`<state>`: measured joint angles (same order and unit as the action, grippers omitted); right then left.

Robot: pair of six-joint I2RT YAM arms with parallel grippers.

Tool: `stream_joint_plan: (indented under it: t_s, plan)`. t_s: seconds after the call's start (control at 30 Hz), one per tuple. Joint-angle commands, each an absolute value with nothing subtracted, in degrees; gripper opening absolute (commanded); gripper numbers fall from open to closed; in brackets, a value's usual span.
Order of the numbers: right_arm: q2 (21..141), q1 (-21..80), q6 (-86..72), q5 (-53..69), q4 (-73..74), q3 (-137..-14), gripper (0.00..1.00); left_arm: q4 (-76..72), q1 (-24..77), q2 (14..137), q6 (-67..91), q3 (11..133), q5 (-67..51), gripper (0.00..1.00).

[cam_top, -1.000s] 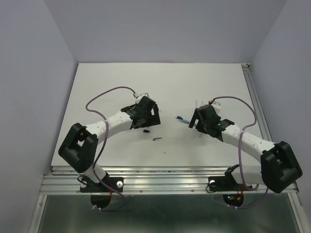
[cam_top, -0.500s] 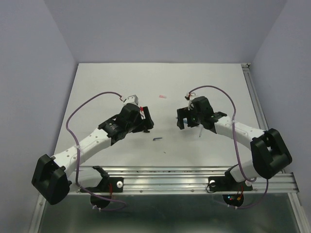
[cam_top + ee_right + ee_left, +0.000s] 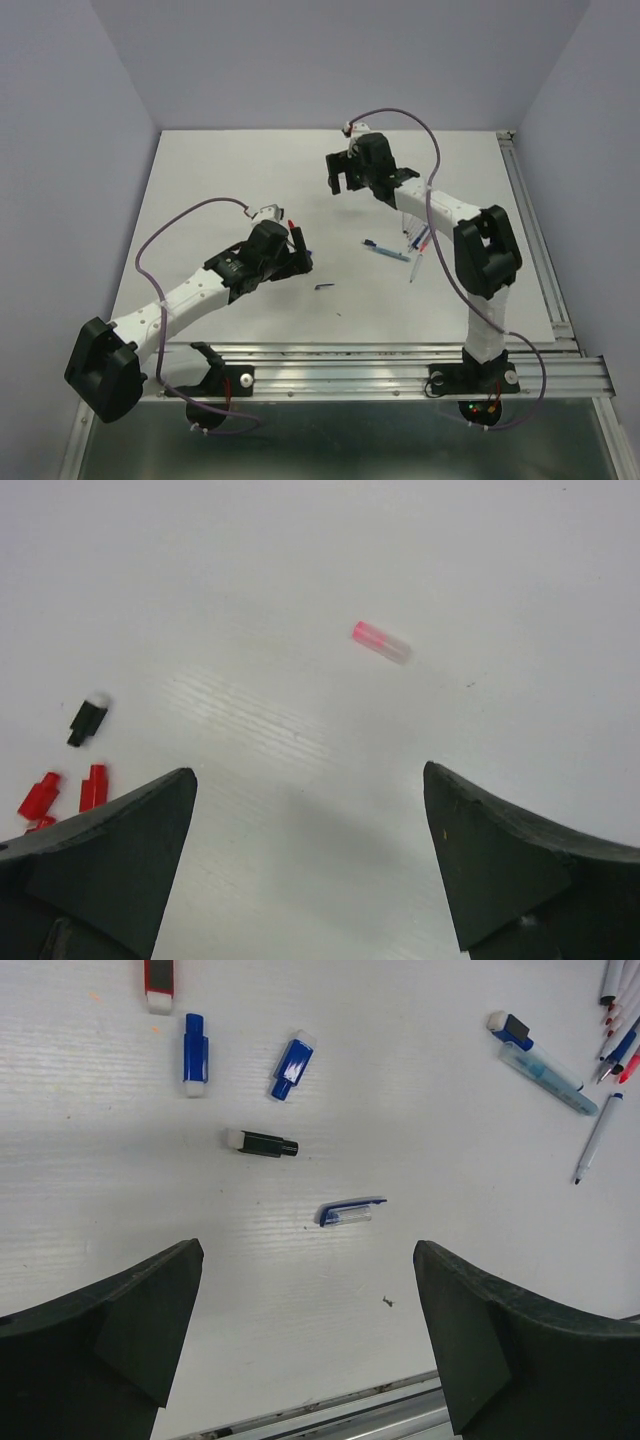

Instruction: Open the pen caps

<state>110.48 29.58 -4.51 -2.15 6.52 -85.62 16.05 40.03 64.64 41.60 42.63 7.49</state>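
Note:
In the left wrist view several loose pen caps lie on the white table: a red one (image 3: 158,980), two blue ones (image 3: 194,1052) (image 3: 291,1065), a black one (image 3: 262,1143) and a blue-and-clear one (image 3: 350,1212). Pens (image 3: 618,1020) are bunched at the far right, with a blue-ended pen (image 3: 540,1055) beside them. My left gripper (image 3: 308,1252) (image 3: 297,258) hovers open and empty, nearer than the caps. My right gripper (image 3: 308,775) (image 3: 342,172) is open and empty over the table's back. A pink-and-clear cap (image 3: 381,642) lies ahead of it, and a black cap (image 3: 88,720) and red caps (image 3: 93,785) lie to its left.
The overhead view shows a blue-tipped pen (image 3: 385,249) and a cluster of pens (image 3: 420,240) under the right arm's forearm. A metal rail (image 3: 350,360) runs along the table's near edge and another (image 3: 530,220) along the right edge. Grey walls enclose the left, back and right.
Both grippers opened wider. The right gripper swung from the middle of the table to the back centre, uncovering the pens. The left arm stretched out flatter and its gripper stayed near the middle.

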Motion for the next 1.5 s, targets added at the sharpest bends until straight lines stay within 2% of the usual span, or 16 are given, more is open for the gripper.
stream_joint_plan:
  t_s: [0.0, 0.1, 0.27, 0.43, 0.63, 0.87, 1.17, 1.47]
  plan:
    - [124.1, 29.4, -5.1, -7.2, 6.1, -101.3, 1.00, 15.2, 39.9, 63.2, 42.6, 41.5, 9.6, 0.99]
    - [134.9, 29.4, -5.3, -12.2, 8.5, -120.0, 0.95, 15.6, 39.8, 63.0, 43.0, 41.6, 9.9, 0.99]
    - [148.5, 29.4, -5.7, -16.3, 8.1, -137.9, 0.92, 15.5, 39.9, 62.8, 43.2, 41.2, 9.3, 0.99]
    - [152.5, 29.3, -3.8, -18.5, 2.1, -139.7, 0.92, 15.8, 39.9, 62.3, 43.3, 41.1, 8.8, 0.99]
    - [142.9, 29.4, -3.9, -17.7, -2.9, -126.3, 0.96, 15.3, 39.8, 60.0, 43.4, 40.1, 9.7, 0.99]
    - [130.9, 29.4, -5.8, -18.3, -0.3, -112.9, 1.00, 15.6, 39.8, 58.1, 43.2, 40.0, 10.4, 0.99]
    - [103.6, 29.4, -12.4, -14.1, 4.0, -77.6, 1.00, 14.7, 39.8, 57.5, 43.2, 39.7, 10.5, 0.99]
    - [92.6, 30.3, -9.7, -6.6, 15.6, -63.3, 1.00, 13.6, 39.9, 57.4, 42.8, 39.3, 9.2, 0.99]
